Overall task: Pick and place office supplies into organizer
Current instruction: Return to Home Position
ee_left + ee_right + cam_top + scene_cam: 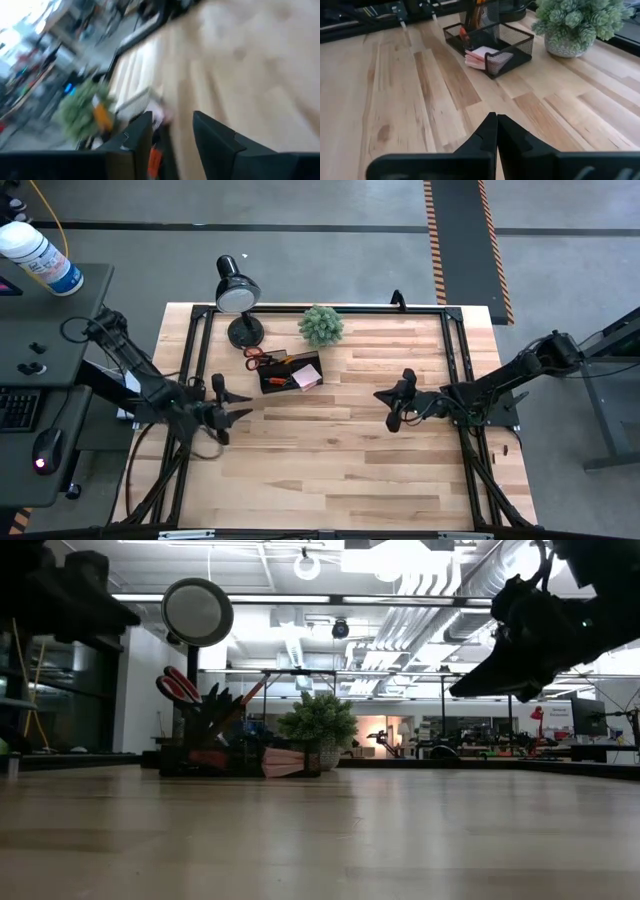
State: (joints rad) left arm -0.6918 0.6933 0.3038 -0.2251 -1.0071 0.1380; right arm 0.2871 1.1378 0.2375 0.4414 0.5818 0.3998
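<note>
The black mesh organizer stands on the table left of centre and also shows in the right wrist view. In it are the pale pink notepad, the orange-handled scissors and orange pencils. My left gripper is open and empty above the table, left of and nearer than the organizer. My right gripper is shut and empty above the table's middle right; in its wrist view its fingertips meet.
A black desk lamp and a green potted plant stand at the far side behind the organizer. Bare wood lies between the two grippers and toward the near edge.
</note>
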